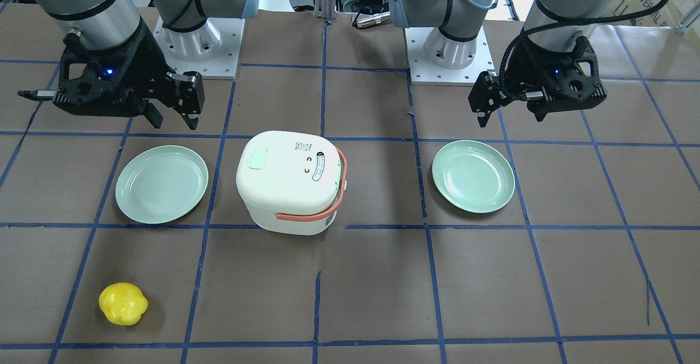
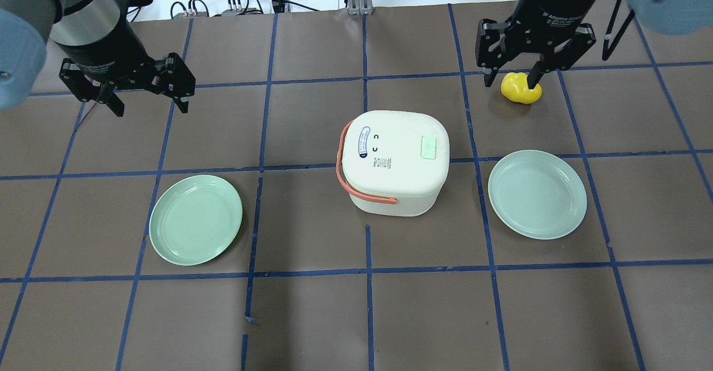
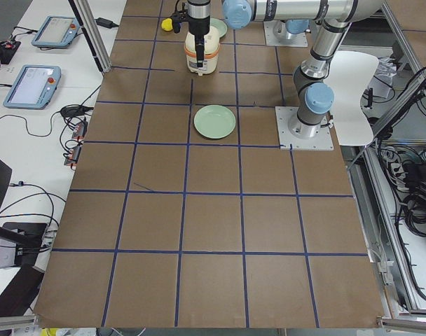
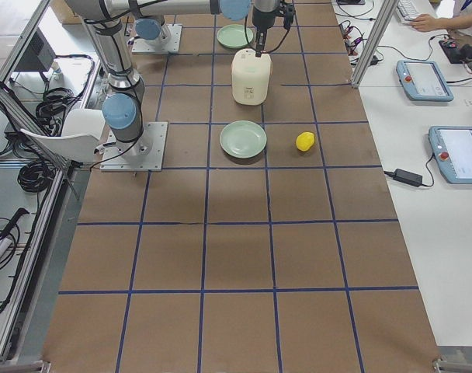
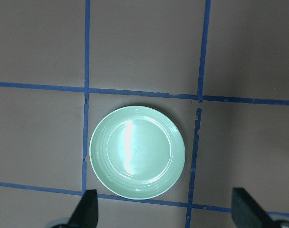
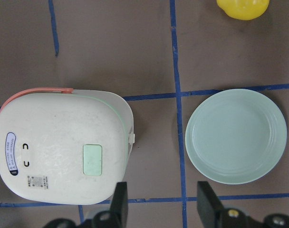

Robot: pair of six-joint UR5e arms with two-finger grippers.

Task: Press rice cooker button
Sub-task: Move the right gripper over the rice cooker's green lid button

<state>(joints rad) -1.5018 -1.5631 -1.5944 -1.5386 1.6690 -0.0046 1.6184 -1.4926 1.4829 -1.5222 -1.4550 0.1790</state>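
Button (image 2: 429, 148) on rice cooker (image 2: 390, 179) lid, on side toward right arm. Right claw (image 2: 509, 78) nearer, fingers apart; button lies inward from it. Left claw (image 2: 150, 103) also apart.

The table (image 2: 312, 315) is covered in brown paper marked into squares by blue tape. Two pale green plates lie flat on it, well apart: the first plate (image 2: 195, 220) on the left of the overhead view, the second plate (image 2: 537, 194) on its right. A lumpy yellow object (image 1: 123, 304) rests one square beyond the second plate, clear of it, and off the table are a teach pendant (image 4: 422, 79), a second pendant (image 4: 461, 155) and a white chair (image 3: 356, 77).
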